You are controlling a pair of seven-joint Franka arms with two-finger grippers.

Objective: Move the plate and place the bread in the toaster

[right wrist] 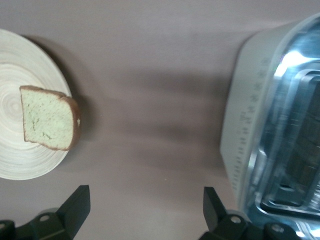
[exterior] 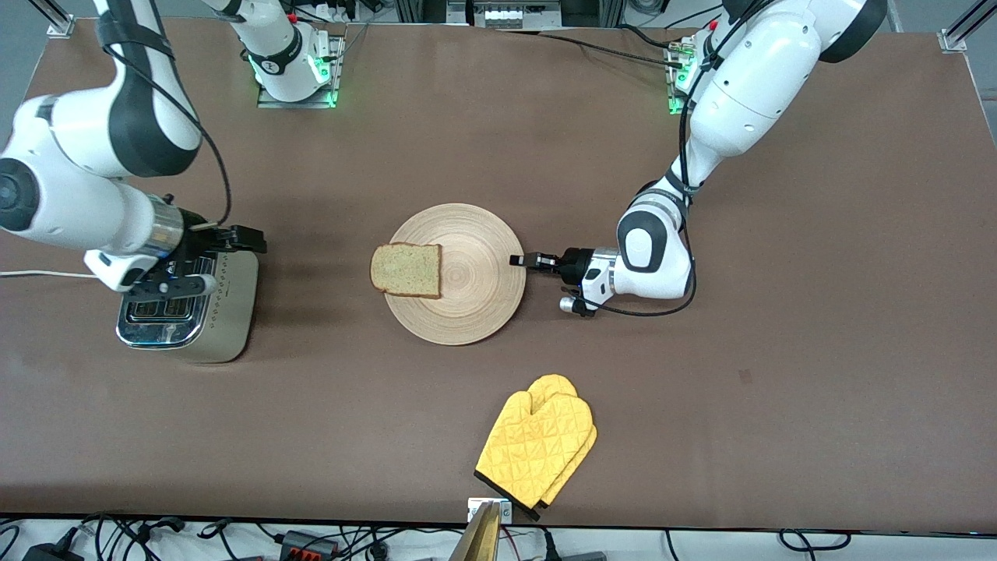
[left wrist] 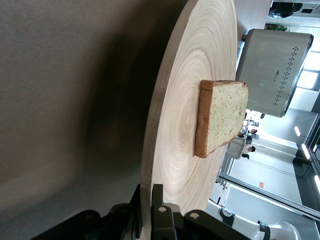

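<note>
Left arm's folded low, forearm lying almost flat along the surface, and the left gripper is clenched on the rim of the plate at the edge toward the left arm's end. The plate sits mid-surface with the bread lying on it, overhanging the rim on the toaster's side. Right arm is bent over the toaster, right gripper hanging just above it, fingers spread wide, nothing in them. A yellow oven mitt lies nearer the front camera.
</note>
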